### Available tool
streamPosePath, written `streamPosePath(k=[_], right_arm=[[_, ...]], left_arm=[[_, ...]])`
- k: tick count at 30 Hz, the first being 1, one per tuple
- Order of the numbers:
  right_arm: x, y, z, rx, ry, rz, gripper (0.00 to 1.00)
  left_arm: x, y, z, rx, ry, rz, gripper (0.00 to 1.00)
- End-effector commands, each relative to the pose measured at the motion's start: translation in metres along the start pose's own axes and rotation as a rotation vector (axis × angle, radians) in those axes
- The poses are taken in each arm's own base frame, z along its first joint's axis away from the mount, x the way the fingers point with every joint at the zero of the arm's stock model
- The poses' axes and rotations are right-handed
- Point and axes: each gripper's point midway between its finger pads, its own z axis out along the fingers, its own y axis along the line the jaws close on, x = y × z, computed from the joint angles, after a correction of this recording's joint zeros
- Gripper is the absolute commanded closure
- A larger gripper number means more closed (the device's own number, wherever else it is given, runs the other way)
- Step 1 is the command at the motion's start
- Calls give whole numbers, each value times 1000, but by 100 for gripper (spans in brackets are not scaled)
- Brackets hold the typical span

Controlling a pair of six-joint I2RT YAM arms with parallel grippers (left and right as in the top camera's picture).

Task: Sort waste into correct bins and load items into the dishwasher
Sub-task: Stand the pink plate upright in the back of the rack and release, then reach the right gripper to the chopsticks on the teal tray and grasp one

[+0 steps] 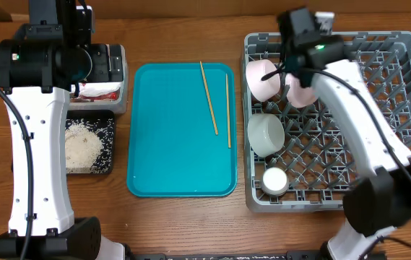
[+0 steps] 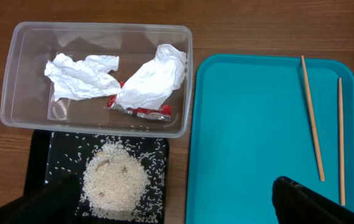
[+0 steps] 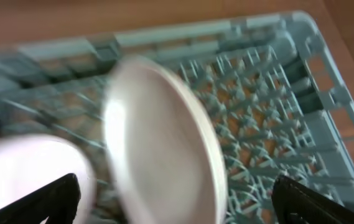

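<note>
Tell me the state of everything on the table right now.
Clear tub, holds napkins and wrapper.
Black tray, holds loose rice.
Teal tray, holds two chopsticks.
Plate, standing on edge.
Dish rack, loaded with plate, bowls, cup.
Left fingers, open, empty.
Right fingers, open, empty.

I saw two crumpled white napkins (image 2: 80,76) and a red-marked wrapper (image 2: 142,111) in the clear tub (image 2: 15,93), with rice (image 2: 114,180) heaped in the black tray (image 2: 40,155) just beside it. Two chopsticks (image 2: 312,118) lay apart on the teal tray (image 2: 251,137). In the grey rack (image 1: 400,108) the plate (image 3: 164,143) stood on edge, near a pinkish bowl (image 1: 261,78), a pale bowl (image 1: 265,134) and a cup (image 1: 275,180).
</note>
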Motion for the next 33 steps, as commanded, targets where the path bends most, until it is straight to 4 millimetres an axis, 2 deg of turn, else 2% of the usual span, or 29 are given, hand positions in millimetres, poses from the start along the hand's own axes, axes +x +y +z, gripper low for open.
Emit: streamPosePath(k=[1,3,7,12,16,23,27,33], right_arm=[[-33,13,-74,-295,-91,93,0],[-33,29,-86,-414,-78,93,0],[-26,81,-98,-679,-15,91,3],[0,144,-86,-748,56,107,12],[27,185,-68,-702,82,37,14],[79,231,-24,-613,159,-42,17],[101,241,5,-570,219,-39,19],[121,250,29,-542,261,-55,23]], left_arm=[[-4,2,-8,-5,-27,18,0],[-4,2,-8,-5,-27,18,0],[-4,2,-8,-5,-27,17,0],[-4,2,-8,-5,-27,18,0],[-4,2,-8,-6,-27,18,0],[-4,2,-8,-6,-27,18,0],[-4,2,-8,-5,-27,18,0],[-4,2,-8,-6,-27,18,0]])
